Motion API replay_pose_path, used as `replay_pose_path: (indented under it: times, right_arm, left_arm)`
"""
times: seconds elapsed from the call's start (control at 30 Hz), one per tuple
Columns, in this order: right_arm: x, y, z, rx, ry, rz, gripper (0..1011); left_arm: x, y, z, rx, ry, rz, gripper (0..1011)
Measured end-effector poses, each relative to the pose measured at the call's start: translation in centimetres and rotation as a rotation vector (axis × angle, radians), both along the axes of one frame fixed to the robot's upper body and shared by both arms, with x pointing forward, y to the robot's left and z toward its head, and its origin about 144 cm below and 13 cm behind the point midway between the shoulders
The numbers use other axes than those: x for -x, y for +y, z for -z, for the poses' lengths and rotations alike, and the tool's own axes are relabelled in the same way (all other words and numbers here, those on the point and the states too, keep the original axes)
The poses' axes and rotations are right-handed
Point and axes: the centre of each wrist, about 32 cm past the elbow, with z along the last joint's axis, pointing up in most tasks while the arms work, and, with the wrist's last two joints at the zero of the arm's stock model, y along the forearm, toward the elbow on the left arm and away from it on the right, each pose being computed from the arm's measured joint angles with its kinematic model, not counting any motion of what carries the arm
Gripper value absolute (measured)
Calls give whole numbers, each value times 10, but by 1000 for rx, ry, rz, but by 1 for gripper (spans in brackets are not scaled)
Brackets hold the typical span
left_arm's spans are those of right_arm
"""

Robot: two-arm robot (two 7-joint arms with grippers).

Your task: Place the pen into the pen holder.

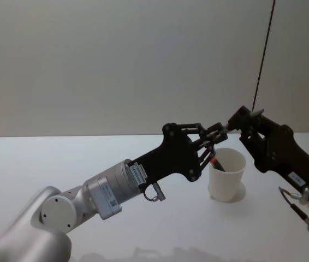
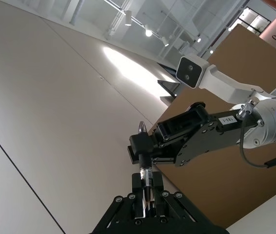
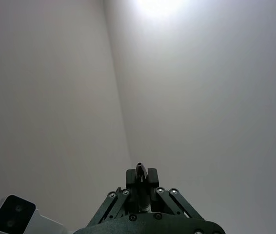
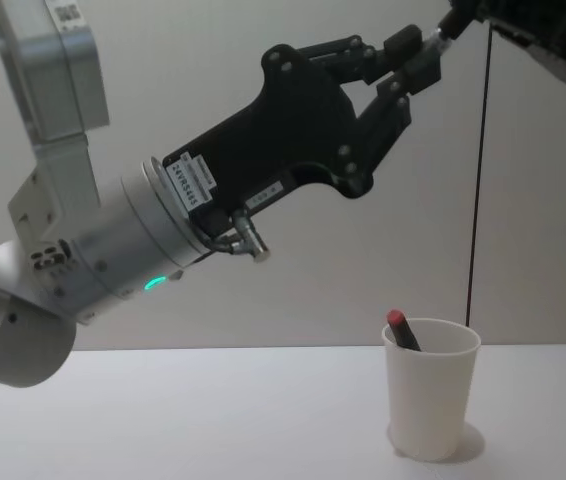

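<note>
A slim dark pen (image 2: 147, 178) spans the gap between my two grippers, high above the table. My left gripper (image 1: 219, 132) is shut on one end of it. My right gripper (image 1: 236, 121) is shut on the other end, and the pen's tip (image 3: 139, 169) pokes out past its fingers. In the chest view the left gripper (image 4: 418, 55) sits well above the pen holder (image 4: 431, 400), a white paper cup (image 1: 226, 177) standing upright on the table. A second pen with a red cap (image 4: 400, 328) leans inside the cup.
A thin black seam runs down the wall behind the cup. The white table (image 1: 61, 164) stretches left and forward of the cup. A plain wall stands behind. The right arm's body (image 1: 285, 158) slants over the table right of the cup.
</note>
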Motion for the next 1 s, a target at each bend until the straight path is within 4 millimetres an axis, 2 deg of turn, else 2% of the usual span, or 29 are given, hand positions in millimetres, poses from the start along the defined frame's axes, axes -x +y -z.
replay_pose_path:
  times: [0.13,0.47,0.67,0.7,0.73,0.83,0.93,0.97,1.0]
  right_arm:
    - [0,2,0,-3,2,7,119]
    - [0,6,0,-3,3,17,119]
    - [0,9,1,-5,1,19,119]
    - [0,9,1,-5,1,21,119]
    - [0,9,1,-6,0,21,119]
    - [0,10,1,-8,-1,24,119]
    - [0,10,0,-9,-2,26,119]
    - [0,10,0,-10,-3,27,119]
    - [-1,10,0,-11,-3,28,119]
  left_arm:
    - [0,0,0,0,0,0,129]
    - [0,0,0,1,0,0,151]
    - [0,0,0,0,0,1,339]
    - [0,0,0,0,0,1,396]
    - [0,0,0,0,0,1,396]
    - [0,0,0,0,0,0,512]
    - [0,0,0,0,0,0,582]
    - [0,0,0,0,0,0,644]
    - [0,0,0,0,0,0,656]
